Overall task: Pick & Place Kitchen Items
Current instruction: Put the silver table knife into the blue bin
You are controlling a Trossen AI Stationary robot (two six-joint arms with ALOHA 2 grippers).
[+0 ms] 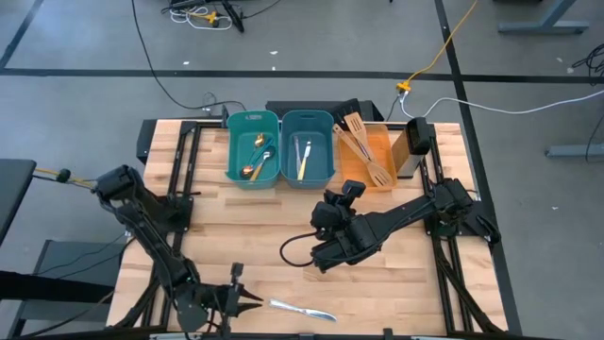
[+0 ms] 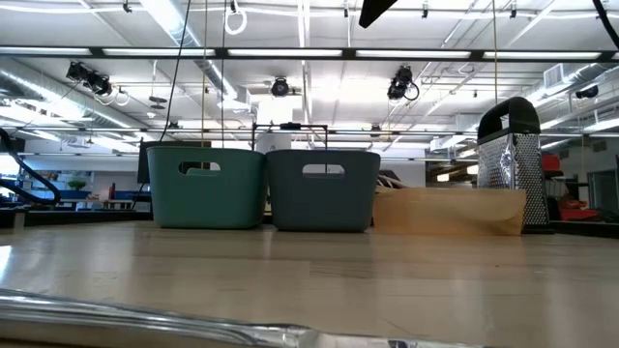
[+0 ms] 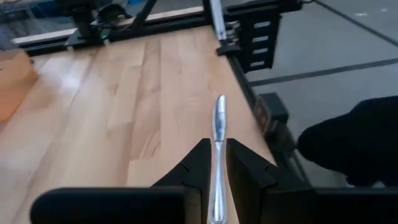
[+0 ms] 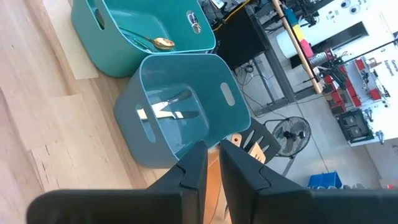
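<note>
A silver knife (image 1: pixel 302 310) lies near the table's near edge; it also shows in the low view (image 2: pixel 145 314). My left gripper (image 1: pixel 257 301) is over the table just beyond the knife's left end, nearly shut and empty. My right gripper (image 1: pixel 347 192) is shut and empty above the table's middle, pointing toward the bins. The left teal bin (image 1: pixel 253 148) holds a gold spoon (image 4: pixel 163 43) and a blue-handled spoon. The right bin (image 1: pixel 309 148) holds cream-handled cutlery (image 4: pixel 165 111). Two wooden spatulas (image 1: pixel 363 146) lie on the orange tray (image 1: pixel 376 144). My left gripper does not hold the knife. The fingers come nearly level from the table's left and point along the knife. The blade (image 3: pixel 219 115) points away from the fingertips toward the table's right. The knife lies flat along the table.
A metal box grater (image 1: pixel 412 148) stands at the far right beside the tray, and shows in the low view (image 2: pixel 510 164). The two bins and the tray line the far edge. Bare wood lies between the bins and the knife. A loose cable loop (image 1: pixel 294 250) hangs from the right arm.
</note>
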